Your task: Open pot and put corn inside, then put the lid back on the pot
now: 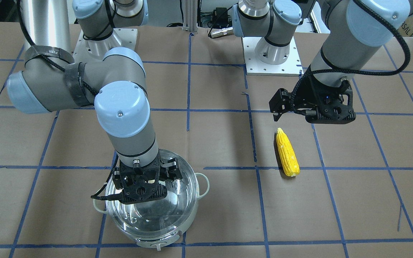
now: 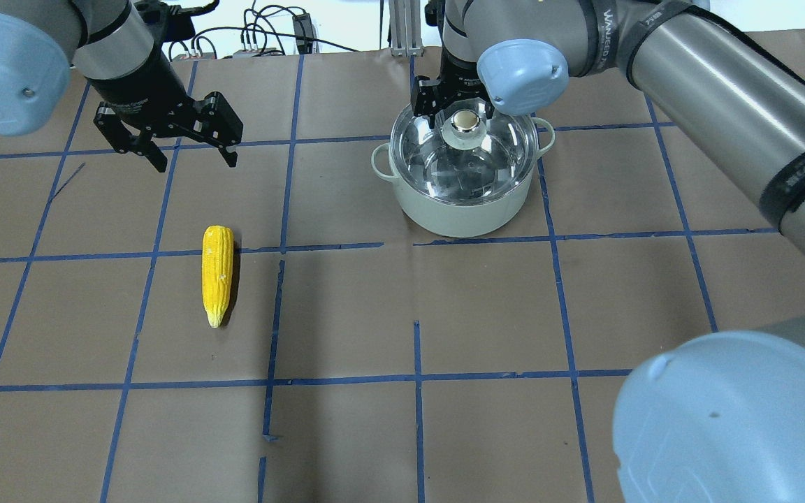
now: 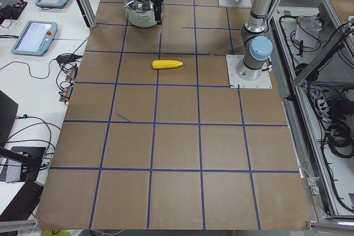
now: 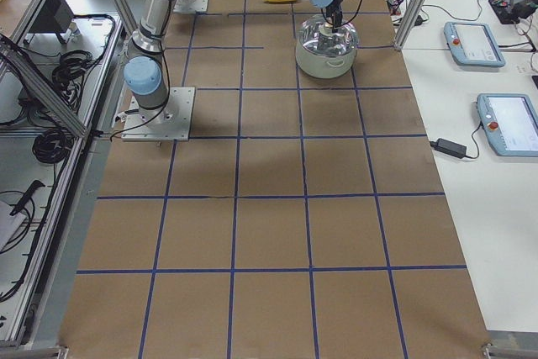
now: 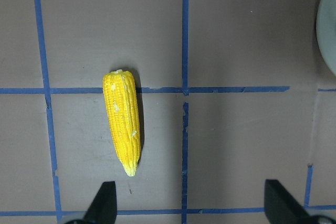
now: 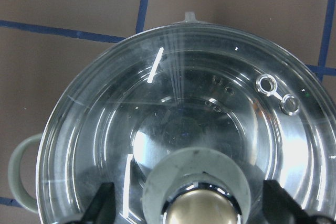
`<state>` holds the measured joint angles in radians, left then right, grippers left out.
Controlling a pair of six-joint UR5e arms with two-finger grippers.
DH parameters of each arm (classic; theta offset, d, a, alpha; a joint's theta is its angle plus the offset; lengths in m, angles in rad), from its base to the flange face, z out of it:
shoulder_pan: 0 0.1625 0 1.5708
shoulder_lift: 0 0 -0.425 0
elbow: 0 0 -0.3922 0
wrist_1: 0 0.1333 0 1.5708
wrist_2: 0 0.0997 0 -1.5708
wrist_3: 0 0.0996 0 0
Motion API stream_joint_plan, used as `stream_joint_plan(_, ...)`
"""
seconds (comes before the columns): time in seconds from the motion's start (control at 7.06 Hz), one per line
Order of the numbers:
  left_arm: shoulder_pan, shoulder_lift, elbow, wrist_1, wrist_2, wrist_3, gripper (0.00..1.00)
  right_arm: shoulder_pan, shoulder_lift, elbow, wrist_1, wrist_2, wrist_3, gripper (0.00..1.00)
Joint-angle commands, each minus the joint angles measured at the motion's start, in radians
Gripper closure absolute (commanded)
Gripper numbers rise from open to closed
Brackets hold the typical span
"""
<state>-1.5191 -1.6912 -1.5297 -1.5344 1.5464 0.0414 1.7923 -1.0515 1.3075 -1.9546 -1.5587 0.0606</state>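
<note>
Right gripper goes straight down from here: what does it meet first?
The knob of the lid, centred between the open fingers of the right gripper, on the pot. Fingers would likely straddle it; depth unclear.

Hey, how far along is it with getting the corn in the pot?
Nothing is finished yet. The lid sits on the pot. In hand: the right gripper is open astride the lid's knob, not gripping. The corn lies outside the pot, with the left gripper open above it. Left: lift lid, load corn, replace lid.
</note>
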Motion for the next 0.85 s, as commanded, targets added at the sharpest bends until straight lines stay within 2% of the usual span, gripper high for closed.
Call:
stream_joint_plan(0.0,0.000,-0.007,-0.003,0.000,0.001,0.008,0.00,-0.004,0.001,0.006,0.011,-0.004,-0.007,0.04)
stream_joint_plan(0.14,0.002,-0.037,-0.003,0.031,0.001,0.055,0.00,-0.004,0.004,0.006,0.011,-0.006,-0.005,0.06)
stream_joint_plan(0.28,0.010,-0.059,-0.003,0.064,0.001,0.072,0.00,-0.004,0.005,-0.001,0.011,-0.006,-0.004,0.16)
stream_joint_plan(0.57,0.010,-0.085,-0.004,0.071,-0.002,0.124,0.00,-0.004,0.004,0.002,0.017,-0.006,0.004,0.56)
stream_joint_plan(0.71,0.011,-0.087,-0.006,0.095,-0.003,0.147,0.00,-0.005,0.002,0.001,0.043,-0.004,0.008,0.80)
